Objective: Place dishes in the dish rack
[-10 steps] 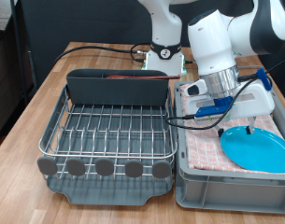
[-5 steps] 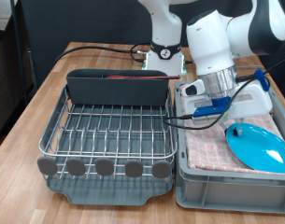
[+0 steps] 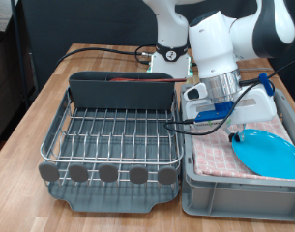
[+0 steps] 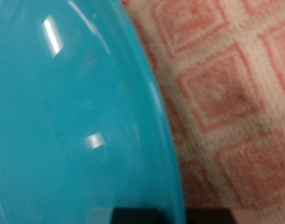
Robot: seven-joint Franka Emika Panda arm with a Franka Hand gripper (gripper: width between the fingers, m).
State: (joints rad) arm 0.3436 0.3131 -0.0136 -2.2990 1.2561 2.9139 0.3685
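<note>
The round light-blue plate (image 3: 268, 155) lies in the grey bin on the pink checkered cloth, at the exterior view's right. My gripper (image 3: 234, 132) hangs low over the plate's left rim; its dark fingertips show below the white hand. In the wrist view the plate (image 4: 72, 112) fills most of the picture, with its rim running to a dark edge at the frame's border. The dish rack (image 3: 113, 135) stands at the left with bare wire. The reddish-brown wooden spoon (image 3: 137, 79) shows as a strip in its tall back compartment. The white cup is out of view.
The grey bin (image 3: 239, 193) with its pink checkered cloth (image 4: 231, 93) stands close against the rack's right side. Cables trail over the wooden table (image 3: 31, 106) behind the rack. The robot's base stands at the back.
The plate has shifted and tilted in the bin, then settled flatter again. The hand has moved slightly to the left over the plate's rim.
</note>
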